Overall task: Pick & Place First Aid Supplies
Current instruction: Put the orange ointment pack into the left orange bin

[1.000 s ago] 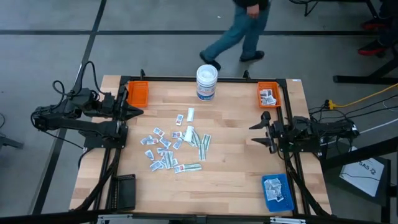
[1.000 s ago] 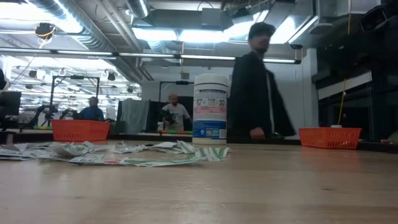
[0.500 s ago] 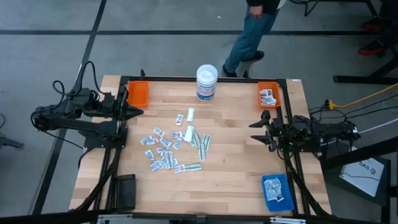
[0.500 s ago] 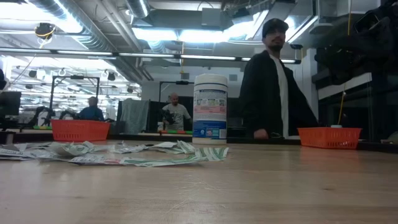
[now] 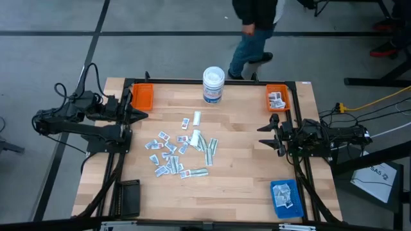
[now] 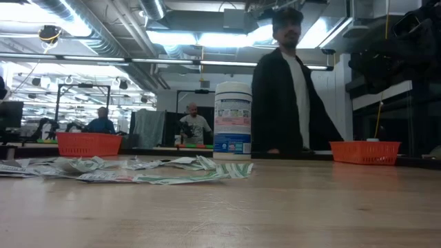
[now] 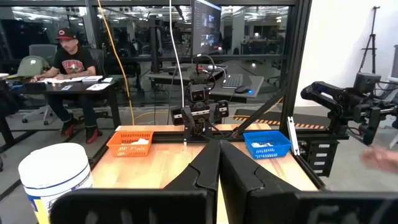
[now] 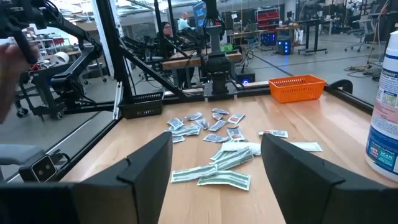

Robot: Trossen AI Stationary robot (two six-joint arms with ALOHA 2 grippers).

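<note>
High view: the left gripper [image 5: 142, 115] sits at the table's nine o'clock edge, jaws clenched on nothing; the right gripper [image 5: 263, 136] waits at the three o'clock edge, jaws spread wide, also empty; the first aid packets [image 5: 176, 152] lie scattered mid-table, just toward seven o'clock of centre, well apart from both grippers; more packets rest in the orange tray [image 5: 277, 98] at one o'clock and the blue tray [image 5: 286, 198] at five o'clock, their print too small to read; the white tub [image 5: 213, 85] stands at twelve o'clock.
</note>
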